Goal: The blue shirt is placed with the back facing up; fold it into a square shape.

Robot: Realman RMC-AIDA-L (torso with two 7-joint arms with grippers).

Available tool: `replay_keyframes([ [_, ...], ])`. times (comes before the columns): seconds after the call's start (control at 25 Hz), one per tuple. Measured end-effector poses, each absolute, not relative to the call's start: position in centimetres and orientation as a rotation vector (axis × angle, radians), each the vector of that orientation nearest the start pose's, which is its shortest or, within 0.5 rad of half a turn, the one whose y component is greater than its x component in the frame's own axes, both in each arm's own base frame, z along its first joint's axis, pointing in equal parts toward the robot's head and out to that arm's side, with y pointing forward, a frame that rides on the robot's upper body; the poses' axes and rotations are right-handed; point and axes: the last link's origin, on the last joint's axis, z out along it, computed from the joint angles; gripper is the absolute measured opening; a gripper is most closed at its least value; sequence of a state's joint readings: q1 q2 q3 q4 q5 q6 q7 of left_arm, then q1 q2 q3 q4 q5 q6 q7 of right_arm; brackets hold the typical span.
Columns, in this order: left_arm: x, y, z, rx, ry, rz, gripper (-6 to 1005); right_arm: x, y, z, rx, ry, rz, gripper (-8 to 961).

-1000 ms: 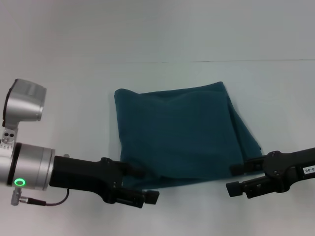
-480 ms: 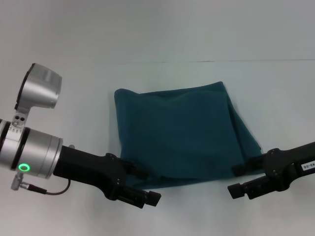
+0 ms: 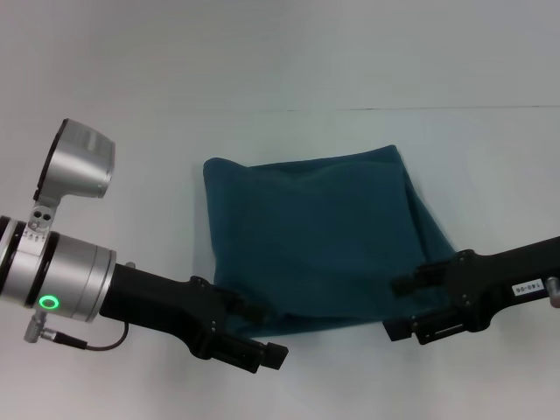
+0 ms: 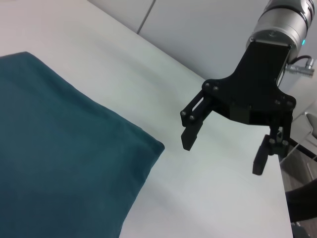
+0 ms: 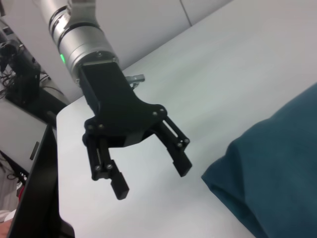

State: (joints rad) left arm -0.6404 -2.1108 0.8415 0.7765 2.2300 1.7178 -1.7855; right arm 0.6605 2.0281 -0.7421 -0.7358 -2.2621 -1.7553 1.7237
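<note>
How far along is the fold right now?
Mostly done: the shirt already lies on the table as a compact, roughly square folded stack, plain side up. Nothing is in hand: the left gripper and right gripper are both open and off the cloth, at its near corners. What may be left is squaring up the layers that peek out along its right edge.

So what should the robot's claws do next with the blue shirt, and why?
Probably pull both claws back and stop. The blue shirt already lies on the white table folded into a rough square. The left claw and the right claw are both open, hold nothing, and hover at its near corners. One layer pokes out along the right edge, so a small tuck there might tidy it.
</note>
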Motion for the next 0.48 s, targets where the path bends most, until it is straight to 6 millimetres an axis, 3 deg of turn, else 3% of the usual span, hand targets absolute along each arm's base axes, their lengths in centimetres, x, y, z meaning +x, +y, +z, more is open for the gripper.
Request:
replay_keyframes([
  [0.48,-21.93,32.26,-2.33,-3.078,-0.921,-0.371,864,23.31,33.30,0.81,-3.057,0.865,0.364,866],
])
